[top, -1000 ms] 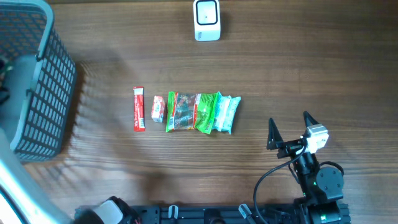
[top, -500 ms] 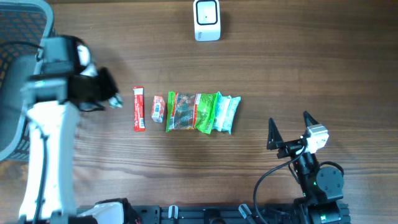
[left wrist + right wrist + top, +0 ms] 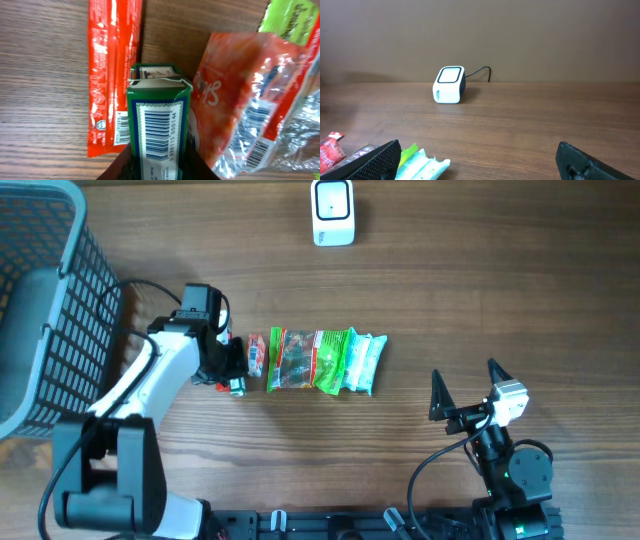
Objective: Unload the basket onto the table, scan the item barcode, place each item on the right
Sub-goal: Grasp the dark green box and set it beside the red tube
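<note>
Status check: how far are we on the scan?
Done: the left gripper has a green box clamped, barcode facing its wrist camera. In hand: it is being set down beside the red stick, well away from the scanner. Remaining: let go of it. The right gripper sits open, idle.

box green, barcode label white, black bars; stick packet red; scanner white; basket grey lattice

The wooden table carries a white scanner, grey basket and snack packets.

free: table between snack row and scanner | blocked: basket at left
</note>
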Available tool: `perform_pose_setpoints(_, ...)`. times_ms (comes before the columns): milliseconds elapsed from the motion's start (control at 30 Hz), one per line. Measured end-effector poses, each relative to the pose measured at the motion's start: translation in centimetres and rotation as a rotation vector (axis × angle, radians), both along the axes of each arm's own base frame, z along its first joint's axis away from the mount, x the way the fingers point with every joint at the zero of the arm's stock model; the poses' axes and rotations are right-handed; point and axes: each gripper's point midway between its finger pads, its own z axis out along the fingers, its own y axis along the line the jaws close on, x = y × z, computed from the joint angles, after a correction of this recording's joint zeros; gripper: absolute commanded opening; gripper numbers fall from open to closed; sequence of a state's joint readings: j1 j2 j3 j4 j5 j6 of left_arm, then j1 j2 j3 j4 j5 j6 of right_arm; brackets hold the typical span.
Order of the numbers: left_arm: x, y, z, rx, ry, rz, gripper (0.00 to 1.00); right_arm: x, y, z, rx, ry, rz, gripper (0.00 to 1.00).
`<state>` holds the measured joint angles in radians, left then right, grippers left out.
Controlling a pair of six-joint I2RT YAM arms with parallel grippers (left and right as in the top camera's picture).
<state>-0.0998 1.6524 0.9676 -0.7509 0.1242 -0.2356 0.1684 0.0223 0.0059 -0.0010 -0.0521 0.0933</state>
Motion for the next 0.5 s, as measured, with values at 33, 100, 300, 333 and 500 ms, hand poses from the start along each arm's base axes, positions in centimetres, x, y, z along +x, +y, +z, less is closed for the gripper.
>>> perform_pose_setpoints(33,-0.1,-0.1,-0.2,0.001,0.007,-0.004,0.29,0.0,0.0,0.0,0.000,0.000,0.000,1.00)
perform_pose_setpoints(100,-0.2,-0.1,-0.7,0.003,0.023,-0.010,0.41,0.0,0.0,0.0,0.000,0.000,0.000,1.00)
perform_pose_setpoints(300,-0.6,-0.1,-0.8,0.006,0.039,-0.017,0.56,0.0,0.0,0.0,0.000,0.000,0.000,1.00)
perform_pose_setpoints(333,-1.0,0.0,-0.7,0.007,0.055,-0.017,0.56,0.0,0.0,0.0,0.000,-0.001,0.000,1.00)
perform_pose_setpoints(500,0.3,-0.1,2.5,0.009,0.042,-0.017,0.59,0.0,0.0,0.0,0.000,0.000,0.000,1.00)
